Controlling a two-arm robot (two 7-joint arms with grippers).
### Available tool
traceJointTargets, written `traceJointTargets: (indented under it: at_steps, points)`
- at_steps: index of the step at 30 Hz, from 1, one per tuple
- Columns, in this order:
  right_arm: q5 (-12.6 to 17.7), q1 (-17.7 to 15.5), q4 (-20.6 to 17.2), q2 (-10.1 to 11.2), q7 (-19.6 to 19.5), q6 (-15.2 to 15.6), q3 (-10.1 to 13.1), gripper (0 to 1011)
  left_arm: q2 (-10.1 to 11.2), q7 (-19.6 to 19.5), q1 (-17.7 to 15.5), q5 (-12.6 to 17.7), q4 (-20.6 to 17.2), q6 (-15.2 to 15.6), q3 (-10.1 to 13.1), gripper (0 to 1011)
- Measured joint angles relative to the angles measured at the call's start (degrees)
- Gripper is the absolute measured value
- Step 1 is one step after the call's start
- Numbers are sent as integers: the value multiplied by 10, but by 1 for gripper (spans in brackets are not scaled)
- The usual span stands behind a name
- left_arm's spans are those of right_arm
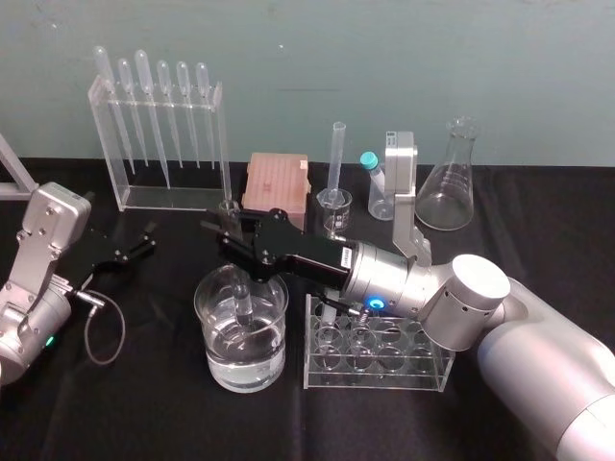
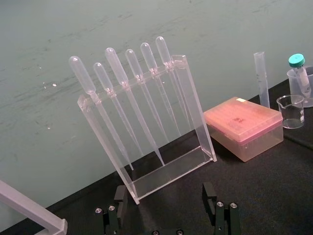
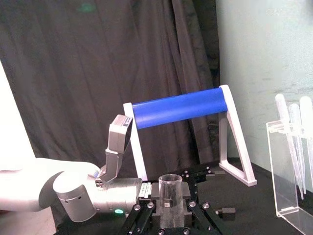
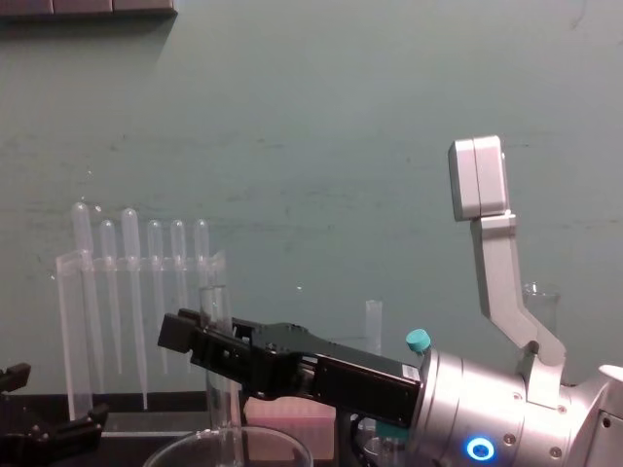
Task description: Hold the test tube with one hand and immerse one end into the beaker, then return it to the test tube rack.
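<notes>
Glass test tube (image 1: 242,300) stands upright, its lower end down inside the beaker (image 1: 213,357) of clear liquid, near the front edge of the black surface (image 1: 154,413) and just beside the test tube rack (image 1: 423,370). We see the right gripper (image 1: 233,245) with its fingers clamped on the tube. Our left gripper (image 1: 144,240) sits by the left edge, fingers apart.

Bare cloth (image 1: 144,413) lies before the beaker (image 1: 211,353) — the test tube rack (image 1: 428,373) crowds its right, pink box (image 1: 279,182) behind.
</notes>
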Motion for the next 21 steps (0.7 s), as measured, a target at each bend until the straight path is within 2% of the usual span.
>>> traceJointTargets:
  at_steps: [21]
  points:
    - [-1, 1, 1, 0, 0, 3, 0, 225, 0, 0, 0, 0, 0, 0, 0, 1000]
